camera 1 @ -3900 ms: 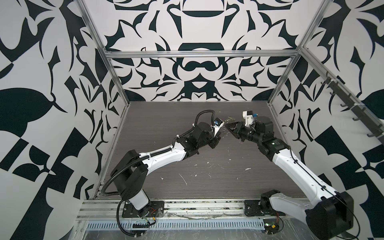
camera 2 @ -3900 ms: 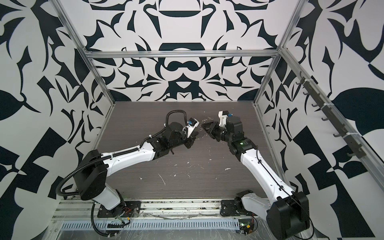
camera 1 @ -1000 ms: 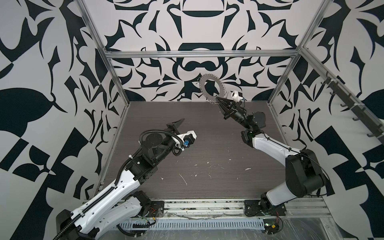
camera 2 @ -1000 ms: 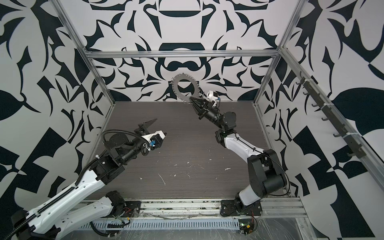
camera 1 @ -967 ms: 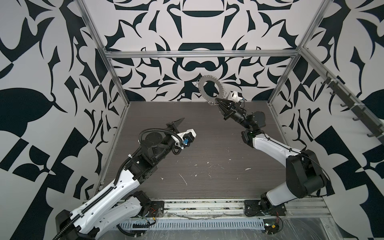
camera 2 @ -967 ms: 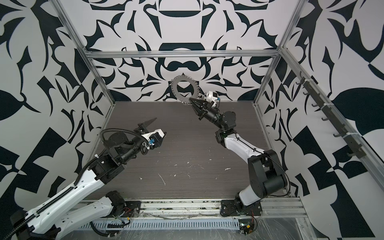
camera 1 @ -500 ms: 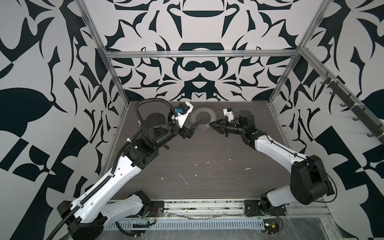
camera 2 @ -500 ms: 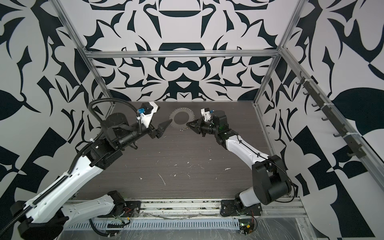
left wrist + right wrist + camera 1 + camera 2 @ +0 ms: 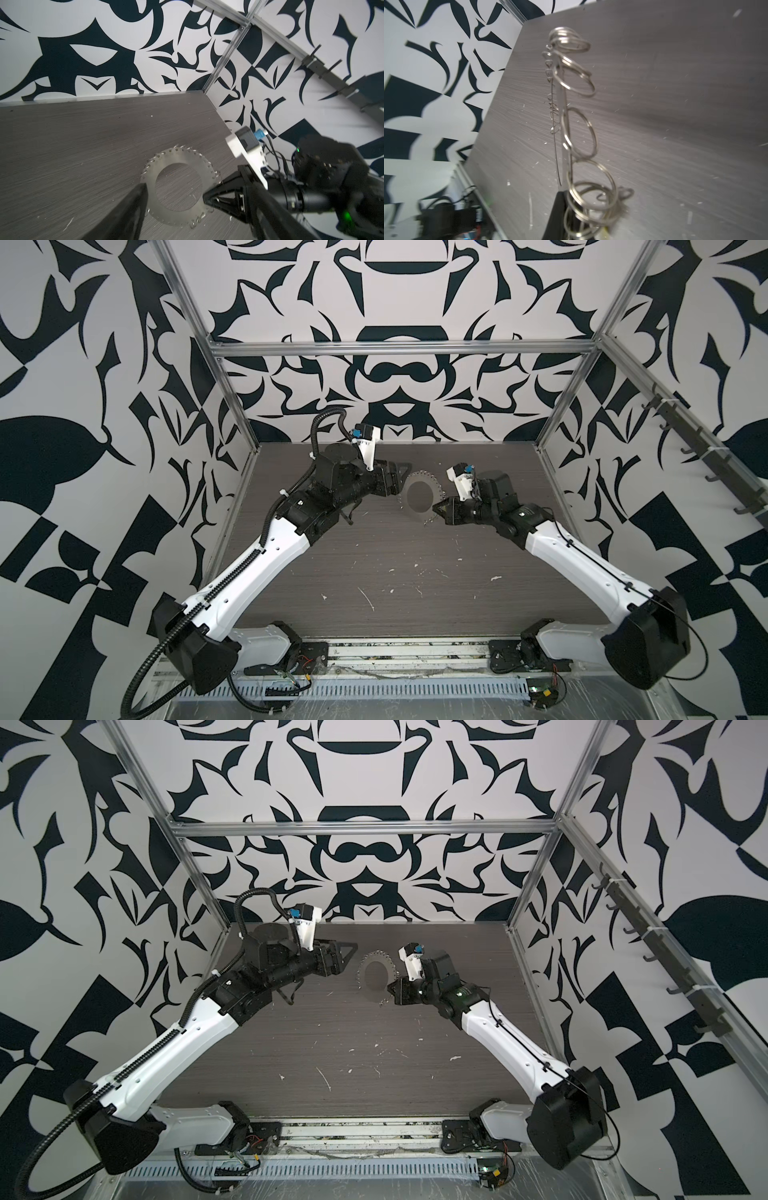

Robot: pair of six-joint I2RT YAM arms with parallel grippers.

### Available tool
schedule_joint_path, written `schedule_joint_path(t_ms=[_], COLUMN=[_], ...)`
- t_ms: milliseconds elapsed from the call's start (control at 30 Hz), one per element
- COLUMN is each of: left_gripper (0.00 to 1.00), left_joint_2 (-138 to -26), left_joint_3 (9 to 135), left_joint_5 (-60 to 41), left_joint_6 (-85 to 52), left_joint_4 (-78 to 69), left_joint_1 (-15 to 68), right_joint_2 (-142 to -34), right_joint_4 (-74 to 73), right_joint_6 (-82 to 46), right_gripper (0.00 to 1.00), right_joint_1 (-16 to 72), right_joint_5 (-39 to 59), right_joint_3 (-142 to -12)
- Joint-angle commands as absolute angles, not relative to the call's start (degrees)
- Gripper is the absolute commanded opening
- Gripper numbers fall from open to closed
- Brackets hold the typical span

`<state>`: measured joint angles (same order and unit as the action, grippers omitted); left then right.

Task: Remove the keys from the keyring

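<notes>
left arm [image 9: 266, 556]: stretches from the near left corner to the far middle of the bench [image 9: 415, 572], with a black cable looped above its wrist.
left gripper [image 9: 400, 481]: fingers spread wide, gripping nothing, tips just beside the keyring's left edge. In the left wrist view one finger [image 9: 133, 207] overlaps that rim, and contact cannot be told.
keyring [image 9: 419, 480]: a flat silver hoop with a wide hole, fringed with small split rings [image 9: 563, 34]. It is held off the bench between the two grippers in both top views [image 9: 376, 962] and shows edge-on in the right wrist view.
keys [image 9: 605, 230]: only a yellow sliver shows beside the right fingers, too little to tell more.
right gripper [image 9: 436, 508]: fingers pressed together on the keyring's right rim.
in the way: the right gripper's black body covers the hoop's right side, and the dangling split rings crowd the rim.
white flecks [image 9: 367, 599]: scattered on the dark bench nearer the front, well apart from the hoop.
hook rail [image 9: 692, 425]: runs along the right wall, well apart.
</notes>
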<state>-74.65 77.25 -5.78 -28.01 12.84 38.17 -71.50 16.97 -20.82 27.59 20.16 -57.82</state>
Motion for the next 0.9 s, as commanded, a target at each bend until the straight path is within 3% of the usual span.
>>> schedule_joint_path(t_ms=[0, 200, 400, 567, 867], left_gripper=[0.82, 0.82, 0.80, 0.78, 0.63], left_joint_2=[-77.0, -73.5, -71.1, -72.6, -77.6], left_joint_3=[80.8, 78.1, 76.1, 76.8, 78.4], left_joint_5=[-11.0, -11.6, -22.3, -27.5, -39.4], left_joint_6=[-30.8, 1.9, 35.4, 47.7, 51.6], left_joint_4=[18.3, 20.8, 27.7, 30.7, 30.6], left_joint_1=[38.1, 38.9, 38.9, 37.9, 33.3], right_joint_2=[-67.8, -64.4, -63.1, -62.1, -59.1], right_joint_4=[14.7, 15.5, 18.6, 17.4, 13.7], right_joint_6=[-8.1, 6.9, 15.2, 17.5, 19.3], right_gripper=[0.00, 0.00, 0.00, 0.00, 0.00], right_joint_1=[29.4, 31.7, 35.1, 38.3, 39.4], right_joint_5=[12.2, 10.8, 1.8, -2.5, 1.5], right_joint_3=[-57.1, -56.0, -56.9, -55.9, -53.5])
